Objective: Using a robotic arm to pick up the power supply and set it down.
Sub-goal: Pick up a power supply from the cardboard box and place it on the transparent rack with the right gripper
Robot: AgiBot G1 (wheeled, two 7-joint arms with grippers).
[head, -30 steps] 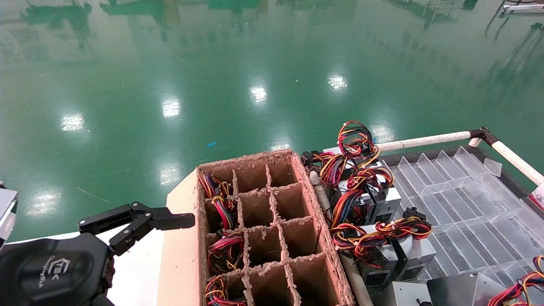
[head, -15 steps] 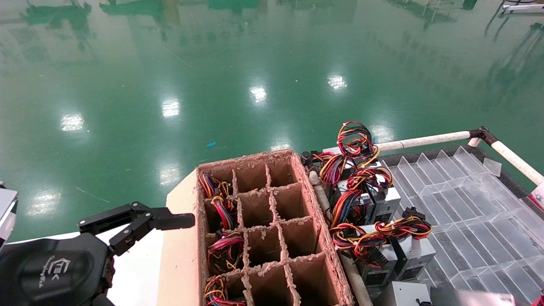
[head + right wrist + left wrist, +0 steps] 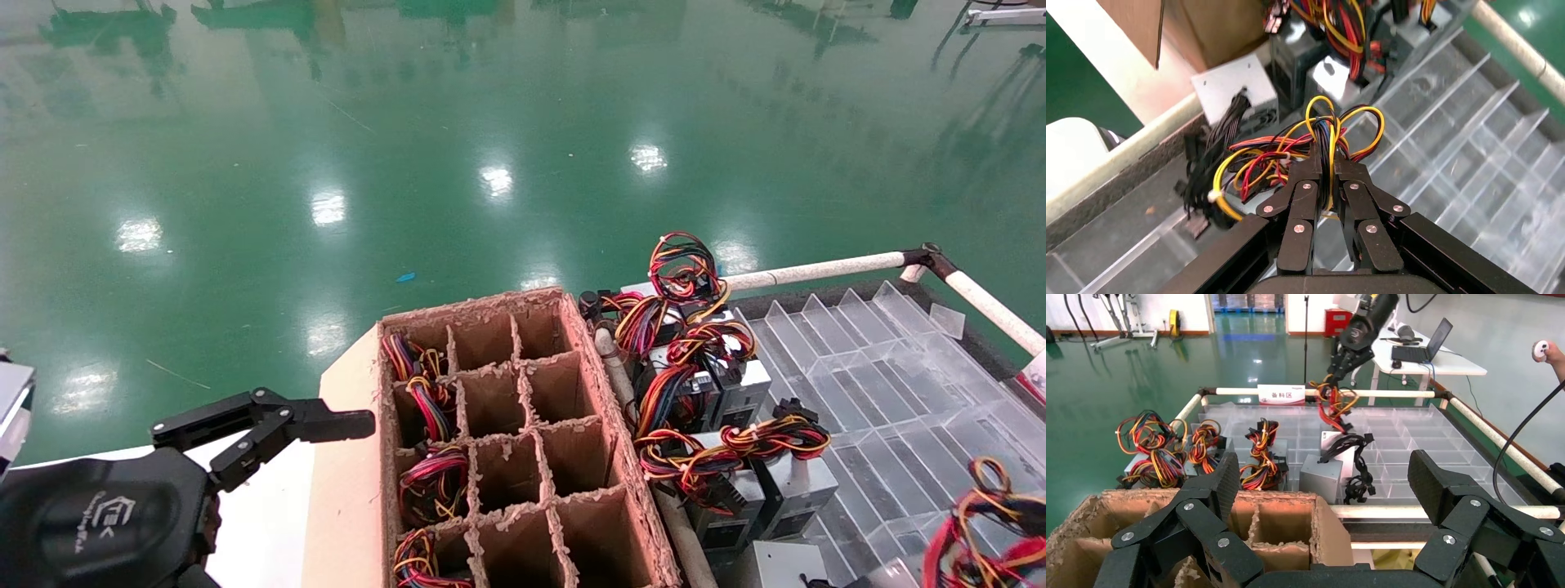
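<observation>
My right gripper [image 3: 1326, 164] is pinched tight on the looped bundle of red, yellow, orange and black wires [image 3: 1303, 144] of the small silver-grey power supply, whose body I cannot make out below the fingers. A second ago only a silver box and some wire showed at the lower right of the head view; now the wire loop [image 3: 985, 523] has risen there, so I judge the lift is under way. In the left wrist view the right arm's gripper [image 3: 1341, 362] carries the bundle above the clear plastic divider tray [image 3: 1413, 438]. The brown cardboard divider box [image 3: 523, 441] still has bare cells. My left gripper [image 3: 261, 425] hangs spread and idle beside the box.
</observation>
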